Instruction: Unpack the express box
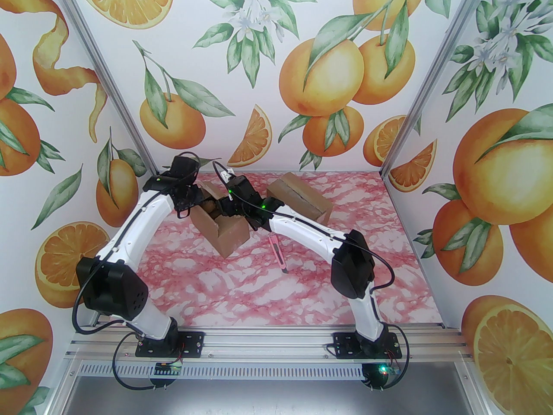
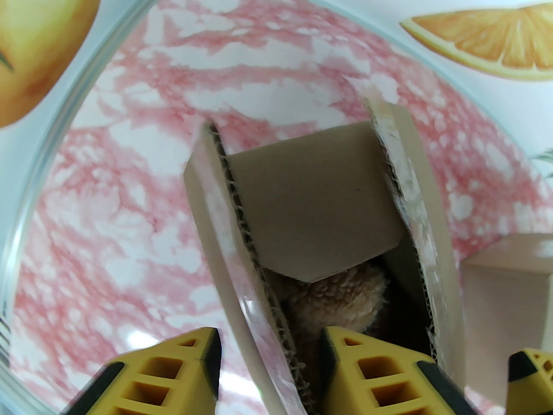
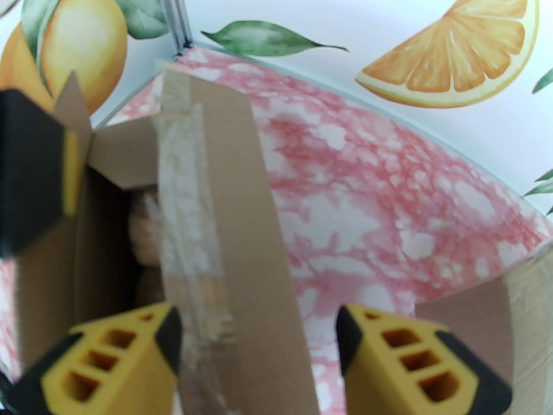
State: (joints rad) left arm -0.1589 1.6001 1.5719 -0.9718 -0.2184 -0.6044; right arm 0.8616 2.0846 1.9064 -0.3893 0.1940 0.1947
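At the far-left part of the table (image 1: 259, 292), the left gripper (image 2: 270, 352) hangs over the open express box (image 1: 224, 236), which stands on the pink marbled surface between the two wrists. In the left wrist view its jaws are spread wide and grasp nothing. One yellow fingertip (image 2: 207, 352) sits outside the box's left flap (image 2: 242, 275) and the other is inside the opening, so the flap rises between them. Whether either fingertip touches the cardboard cannot be told.

Inside the box, partly under a folded inner flap (image 2: 311, 205), lies a fuzzy tan item (image 2: 341, 292); what it is cannot be made out.

At the box's right side, the right gripper (image 3: 259, 335) is also spread and unclenched. It straddles the right flap (image 3: 224, 214), which carries torn clear tape. Its left fingertip (image 3: 168, 331) is just beside the flap's edge, while the other stands clear of it.

Further right, a second box (image 1: 302, 199) sits closed, near the open one but apart from it. Nearer the arm bases, a pink utility knife (image 1: 277, 254) lies flat on the table, just beside the right forearm in the top view and apart from both boxes.
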